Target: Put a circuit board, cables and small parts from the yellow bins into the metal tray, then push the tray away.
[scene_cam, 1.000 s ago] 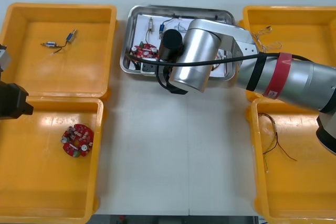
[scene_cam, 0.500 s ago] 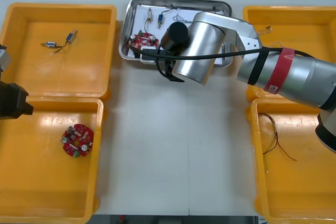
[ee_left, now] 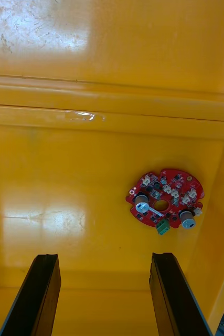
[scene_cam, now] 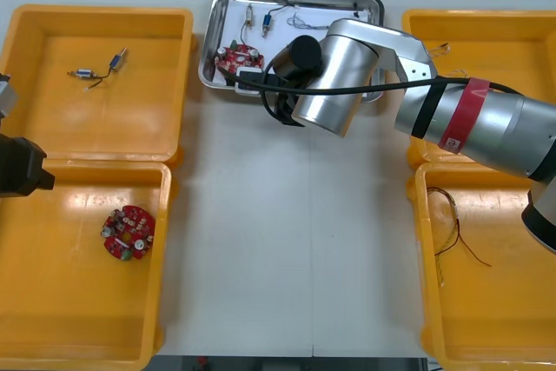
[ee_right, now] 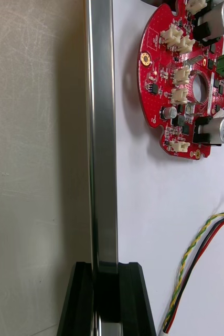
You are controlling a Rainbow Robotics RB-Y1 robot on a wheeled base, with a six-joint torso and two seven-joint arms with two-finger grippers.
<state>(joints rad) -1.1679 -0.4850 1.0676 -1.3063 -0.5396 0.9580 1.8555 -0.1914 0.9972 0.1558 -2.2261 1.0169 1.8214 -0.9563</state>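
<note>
The metal tray (scene_cam: 369,2), white inside, lies at the table's far edge between the yellow bins. It holds a red circuit board (scene_cam: 239,56), small metal parts (scene_cam: 252,16) and thin cables. My right gripper (ee_right: 105,270) is shut on the tray's near rim (ee_right: 102,131), one finger on each side. Beyond the fingers, inside the tray, lie the circuit board (ee_right: 188,79) and a red and yellow cable (ee_right: 195,262). My left gripper (ee_left: 104,294) hangs open above the near left bin (ee_left: 64,173), with a second circuit board (ee_left: 165,198) beyond its fingers.
The far left bin (scene_cam: 52,23) holds small metal parts (scene_cam: 84,75). The near left bin (scene_cam: 69,319) holds the second circuit board (scene_cam: 128,233). Cables lie in the far right bin (scene_cam: 439,62) and the near right bin (scene_cam: 452,228). My right arm (scene_cam: 469,123) reaches across from the right.
The tray has slid away toward the table's far edge, with my right gripper moving along on its near rim. The left arm has stayed still.
</note>
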